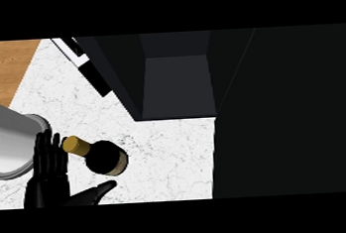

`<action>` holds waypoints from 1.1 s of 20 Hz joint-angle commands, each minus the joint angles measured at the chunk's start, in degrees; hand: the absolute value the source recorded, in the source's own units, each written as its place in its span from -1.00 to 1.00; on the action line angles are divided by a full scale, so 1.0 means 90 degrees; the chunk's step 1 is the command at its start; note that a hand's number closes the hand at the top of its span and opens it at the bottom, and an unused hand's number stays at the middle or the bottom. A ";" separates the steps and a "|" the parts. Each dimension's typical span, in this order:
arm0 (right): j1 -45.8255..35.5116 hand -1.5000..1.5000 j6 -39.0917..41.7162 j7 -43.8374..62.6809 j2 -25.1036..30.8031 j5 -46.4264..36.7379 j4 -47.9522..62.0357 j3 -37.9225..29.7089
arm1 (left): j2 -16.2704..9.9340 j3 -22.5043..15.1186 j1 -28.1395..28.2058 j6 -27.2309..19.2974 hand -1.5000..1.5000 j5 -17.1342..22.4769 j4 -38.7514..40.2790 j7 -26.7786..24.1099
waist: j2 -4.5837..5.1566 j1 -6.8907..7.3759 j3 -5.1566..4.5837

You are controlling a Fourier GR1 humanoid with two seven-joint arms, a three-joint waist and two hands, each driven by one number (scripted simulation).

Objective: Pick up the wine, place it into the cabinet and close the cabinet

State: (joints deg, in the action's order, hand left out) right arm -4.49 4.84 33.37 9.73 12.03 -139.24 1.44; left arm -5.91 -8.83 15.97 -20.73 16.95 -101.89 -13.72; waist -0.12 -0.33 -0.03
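Low at the left of the frame, the left hand (50, 180) is seen rising from the lower edge, its fingers (47, 154) held straight and pointing toward the top of the frame, its thumb (98, 190) spread out to the right; nothing is held, and the hand is kept apart from the bottle. Just to the right of the fingers, the wine bottle (104, 157) is found standing on the counter, viewed from almost straight above, so that its dark body is shown as a round shape with a tan band along its lower right side and its gold-capped neck (75, 145) is tilted toward the upper left. A narrow gap is left between the fingers and the cap. Behind the hand, at the left edge, a grey cylindrical container (9, 139) is seen, reaching from the upper left down toward the wrist. The white marbled counter (170, 158) is spread beneath all of this. Farther up and to the right, the open cabinet (176, 83) is shown as a dark box with a grey inner floor, and its dark door (286, 112) is seen filling the right part of the frame. At the upper left corner a strip of wooden floor (5, 67) is visible. The right hand is not shown anywhere.
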 commanded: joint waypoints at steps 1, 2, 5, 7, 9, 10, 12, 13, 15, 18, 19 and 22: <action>0.0246 -1.00 -0.0065 0.0350 -0.0119 0.0543 -0.1002 0.0058 | 0.0169 0.0003 -0.0402 0.0198 -1.00 -0.0063 0.0911 -0.0341 | 0.0003 -0.0033 0.0001; 0.0726 -1.00 0.0177 0.0228 0.0005 0.0896 -0.1272 -0.0282 | 0.0103 0.0145 -0.0005 0.0425 -1.00 0.0140 0.0753 -0.0582 | -0.0008 -0.0042 0.0004; 0.0650 -1.00 0.0295 -0.0076 -0.0097 0.0640 -0.0812 -0.0166 | 0.0188 0.0105 -0.0406 0.0503 -1.00 0.0104 0.1061 -0.0491 | 0.0005 -0.0015 0.0005; 0.0313 -1.00 0.0069 0.0498 0.0067 0.0811 -0.1166 -0.0406 | 0.0213 -0.0026 0.0117 0.0633 -1.00 0.0061 0.0817 -0.0784 | -0.0007 0.0001 0.0003; 0.0598 -1.00 0.0272 0.0157 -0.0028 0.0778 -0.1007 -0.0386 | 0.0156 0.0209 -0.0265 0.0602 -1.00 0.0225 0.0917 -0.0424 | 0.0000 -0.0007 0.0006; 0.0347 -1.00 0.0115 0.0324 -0.0096 0.0650 -0.1082 -0.0188 | 0.0096 0.0458 -0.0353 0.0935 -1.00 0.0362 0.1402 -0.0920 | -0.0001 -0.0012 0.0001; 0.0388 -1.00 0.0122 0.0340 -0.0154 0.0504 -0.1065 -0.0015 | 0.0223 0.0348 -0.0585 0.0761 -1.00 0.0219 0.1555 -0.0760 | 0.0002 -0.0011 0.0002; 0.0289 -1.00 0.0143 0.0422 -0.0045 0.0844 -0.1054 -0.0338 | -0.0010 0.0456 -0.0317 0.0972 -1.00 0.0353 0.1291 -0.0675 | -0.0002 0.0002 0.0003; 0.0225 -1.00 0.0162 0.0509 -0.0080 0.0671 -0.0937 -0.0168 | 0.0207 0.0394 -0.0471 0.0959 -1.00 0.0223 0.1729 -0.0983 | 0.0003 0.0009 0.0002; 0.0332 -1.00 -0.0065 0.0763 -0.0207 0.0450 -0.1397 0.0078 | 0.0128 0.0402 -0.0180 0.1247 -1.00 0.0229 0.1988 -0.1295 | -0.0010 -0.0012 -0.0001; 0.0016 -1.00 -0.0013 0.0645 -0.0197 0.0445 -0.0997 0.0089 | 0.0261 0.0527 -0.0680 0.1060 -1.00 0.0191 0.2213 -0.1297 | 0.0003 0.0006 0.0000; 0.0652 -1.00 0.0186 0.0320 -0.0267 0.0385 -0.1249 0.0097 | 0.0252 0.0559 -0.0472 0.1334 -1.00 0.0185 0.2612 -0.1706 | -0.0003 -0.0022 0.0003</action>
State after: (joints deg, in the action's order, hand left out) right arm -4.28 6.25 34.26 8.02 12.09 -139.45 1.97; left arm -3.33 -4.89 11.40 -11.31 18.49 -82.67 -25.47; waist -0.12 -0.40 -0.03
